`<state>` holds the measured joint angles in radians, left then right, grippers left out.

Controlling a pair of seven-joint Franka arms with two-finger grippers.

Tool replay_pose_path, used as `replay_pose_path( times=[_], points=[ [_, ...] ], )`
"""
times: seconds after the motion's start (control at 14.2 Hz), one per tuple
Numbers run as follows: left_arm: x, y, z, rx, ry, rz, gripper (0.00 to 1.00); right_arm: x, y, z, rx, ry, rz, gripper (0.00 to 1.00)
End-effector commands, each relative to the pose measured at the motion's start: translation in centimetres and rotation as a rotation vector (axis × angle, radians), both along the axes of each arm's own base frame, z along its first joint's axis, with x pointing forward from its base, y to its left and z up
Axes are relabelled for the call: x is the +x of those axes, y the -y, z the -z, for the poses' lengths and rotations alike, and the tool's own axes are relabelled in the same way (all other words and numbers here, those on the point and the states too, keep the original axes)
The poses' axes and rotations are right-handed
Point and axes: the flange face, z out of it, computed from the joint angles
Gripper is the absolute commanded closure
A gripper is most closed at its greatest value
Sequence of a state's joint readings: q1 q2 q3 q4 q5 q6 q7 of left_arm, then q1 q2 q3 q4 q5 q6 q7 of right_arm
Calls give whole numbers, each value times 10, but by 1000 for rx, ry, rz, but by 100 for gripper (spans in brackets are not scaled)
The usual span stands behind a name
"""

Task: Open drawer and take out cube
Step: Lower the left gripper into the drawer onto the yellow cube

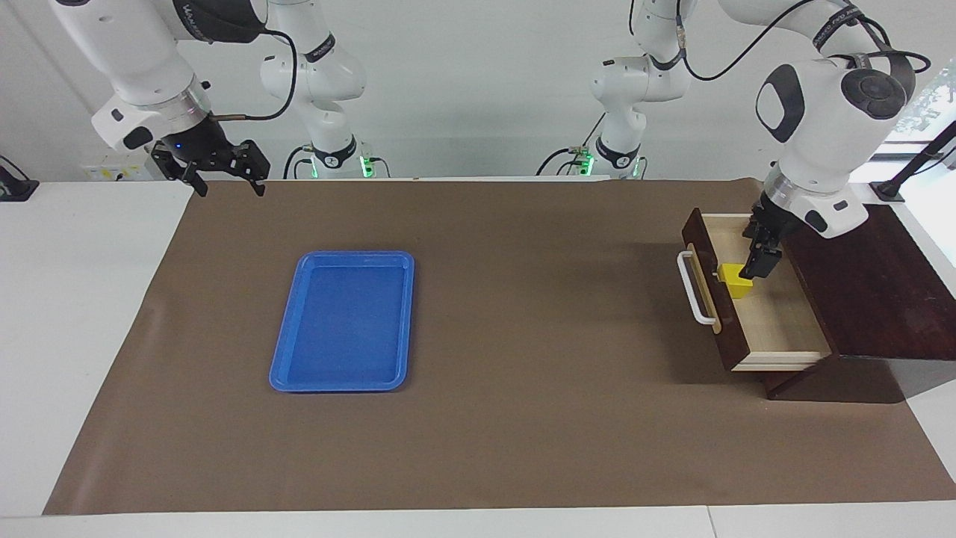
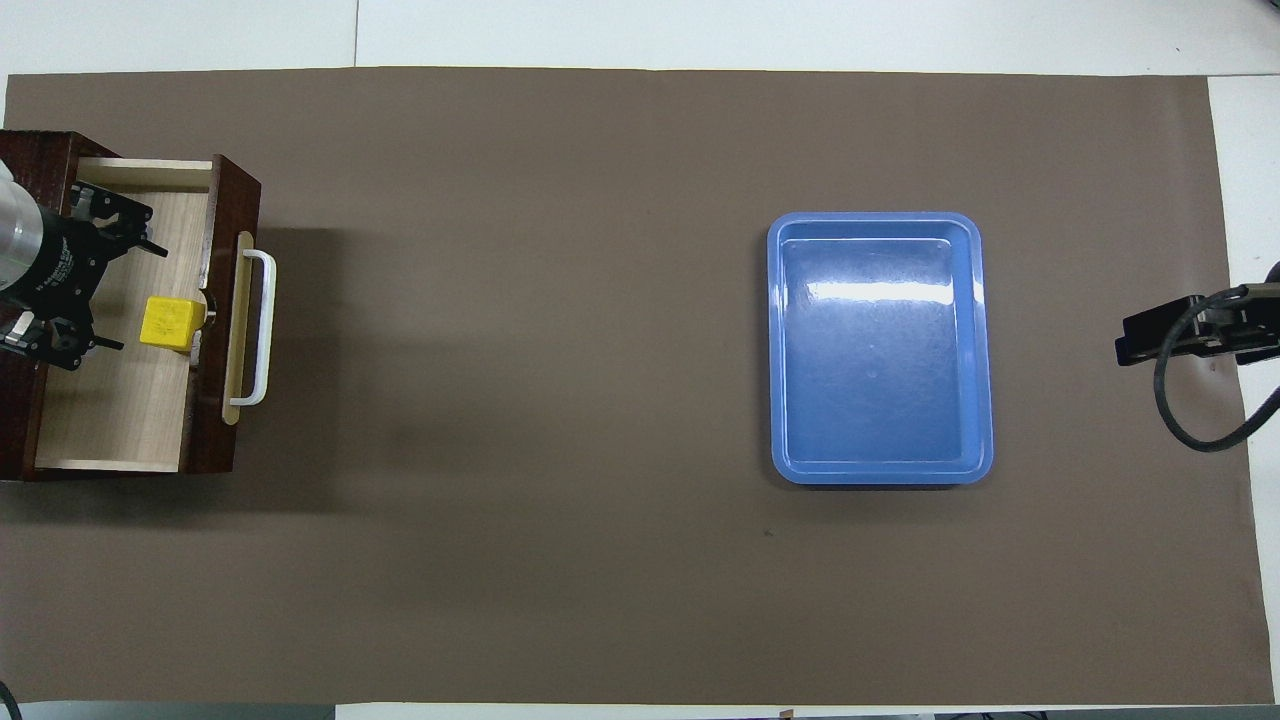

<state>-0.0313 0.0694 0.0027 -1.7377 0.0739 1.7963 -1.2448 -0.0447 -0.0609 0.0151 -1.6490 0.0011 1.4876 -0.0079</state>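
Facing view. Drawer (image 1: 773, 317) stands pulled out of the dark wooden box (image 1: 866, 280) at the right of the frame, white bar handle (image 1: 694, 288) toward frame centre. Cube (image 1: 736, 281), yellow, sits on the drawer's pale floor, close against the inner face of the drawer front. Left gripper (image 1: 760, 258) hovers above the open drawer, its tip right at the cube's upper edge in the frame; contact cannot be judged here. Seen nearly edge-on, so finger spread is unreadable in this view. Right gripper (image 1: 224, 179) hangs in the air at upper left over the mat's (image 1: 523, 418) corner, fingers spread apart, holding nothing; that arm waits. Blue tray (image 1: 345, 321) lies flat on the mat, left of centre.

Overhead view. Drawer (image 2: 130, 400) at the left edge. Left gripper (image 2: 100, 295) over the drawer floor, fingers spread wide, released, one above and one below the cube's level in the frame. Cube (image 2: 170, 323) lies just right of it, not between the fingers. Right gripper (image 2: 1160, 335) at the right edge. Tray (image 2: 880, 470) right of centre.
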Motion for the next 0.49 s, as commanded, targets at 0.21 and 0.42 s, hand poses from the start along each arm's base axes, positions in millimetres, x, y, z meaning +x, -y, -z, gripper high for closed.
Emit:
replay_pose_path(
  times=[0.21,0.42],
  points=[
    [-15,-38,16,-15,31,-168,0,-9,-3,6,-21,20,17,0],
    [-6,-40,38,-17,9,-187,0,-12,-4,8,-21,24,17,0]
  ],
)
